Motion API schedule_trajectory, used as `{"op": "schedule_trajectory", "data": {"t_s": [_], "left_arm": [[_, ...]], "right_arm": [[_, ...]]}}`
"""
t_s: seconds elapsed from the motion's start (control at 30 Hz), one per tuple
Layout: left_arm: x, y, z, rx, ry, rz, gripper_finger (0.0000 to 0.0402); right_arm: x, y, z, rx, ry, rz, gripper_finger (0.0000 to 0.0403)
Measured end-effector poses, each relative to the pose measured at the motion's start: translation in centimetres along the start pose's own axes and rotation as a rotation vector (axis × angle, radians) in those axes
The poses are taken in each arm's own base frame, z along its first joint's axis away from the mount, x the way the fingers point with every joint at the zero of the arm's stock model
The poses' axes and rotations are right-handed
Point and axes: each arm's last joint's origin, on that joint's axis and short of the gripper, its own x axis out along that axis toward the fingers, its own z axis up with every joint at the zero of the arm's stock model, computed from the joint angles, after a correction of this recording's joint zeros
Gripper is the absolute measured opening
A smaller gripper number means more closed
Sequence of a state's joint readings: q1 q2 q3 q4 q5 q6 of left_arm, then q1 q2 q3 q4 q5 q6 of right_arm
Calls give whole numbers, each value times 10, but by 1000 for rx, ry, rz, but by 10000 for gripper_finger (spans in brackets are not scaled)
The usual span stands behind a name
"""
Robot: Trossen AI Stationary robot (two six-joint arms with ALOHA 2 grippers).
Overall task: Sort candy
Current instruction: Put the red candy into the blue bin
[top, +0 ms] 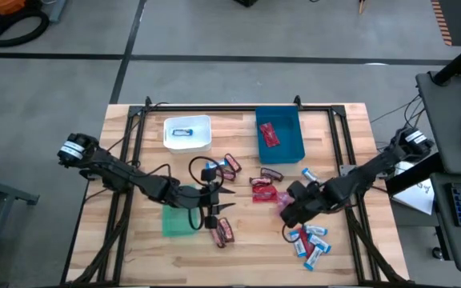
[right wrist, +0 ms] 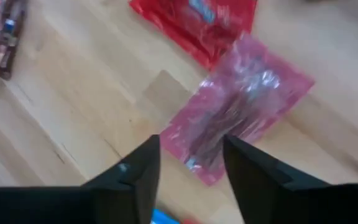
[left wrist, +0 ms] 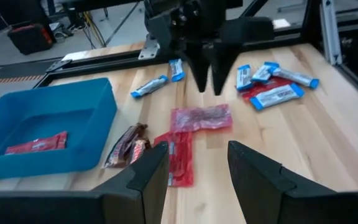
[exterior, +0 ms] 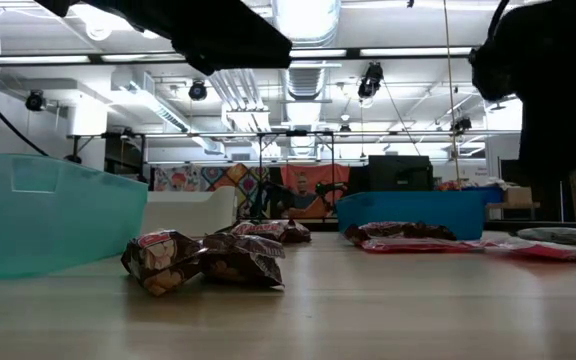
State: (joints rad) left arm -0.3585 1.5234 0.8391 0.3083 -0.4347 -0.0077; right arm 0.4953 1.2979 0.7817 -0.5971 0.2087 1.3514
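Right hand [right wrist: 188,177]: mine, low over the middle-right of the tabletop [top: 134,248], fingers apart and grasping nothing; a pink crinkly packet [right wrist: 238,115] lies flat on the wood just ahead of the fingertips.
Left hand [top: 224,200]: mine, above the middle of the tabletop, just right of the green bin [top: 178,222], fingers spread, nothing between them.
Red packets: 1 more lies near the pink one at centre [top: 262,188], 1 among the blue-and-white bars at front right; 1 red packet [top: 270,134] is inside the blue bin [top: 293,150].
Maroon bars: a pair beside the left hand toward the back [top: 230,166], another pair toward the front edge [top: 222,232]; 2 more [top: 271,173] just in front of the blue bin.
Blue-and-white bars: a cluster at front right [top: 310,242], 1 apart near the blue bin [top: 309,174]; 1 inside the white bin [top: 187,133], probably the same kind, too small to be sure.
Green bin: looks to hold no candy, though my left arm covers part of it.
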Motion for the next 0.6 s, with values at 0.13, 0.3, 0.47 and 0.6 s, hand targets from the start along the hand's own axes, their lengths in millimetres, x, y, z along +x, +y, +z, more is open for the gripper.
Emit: {"op": "schedule_trajectory", "data": {"t_s": [0.13, 0.3, 0.47, 0.6], "left_arm": [[1, 3, -4, 23, 39, 11, 149], [2, 9, -8, 39, 88, 26, 149], [3, 11, -11, 69, 115, 26, 149], [3, 11, -11, 88, 117, 25, 149]], "right_arm": [[14, 3, 0, 83, 16, -66, 212], [29, -3, 1, 149, 50, -182, 228], [40, -5, 3, 164, 51, -220, 228], [47, -5, 3, 167, 53, -241, 227]]}}
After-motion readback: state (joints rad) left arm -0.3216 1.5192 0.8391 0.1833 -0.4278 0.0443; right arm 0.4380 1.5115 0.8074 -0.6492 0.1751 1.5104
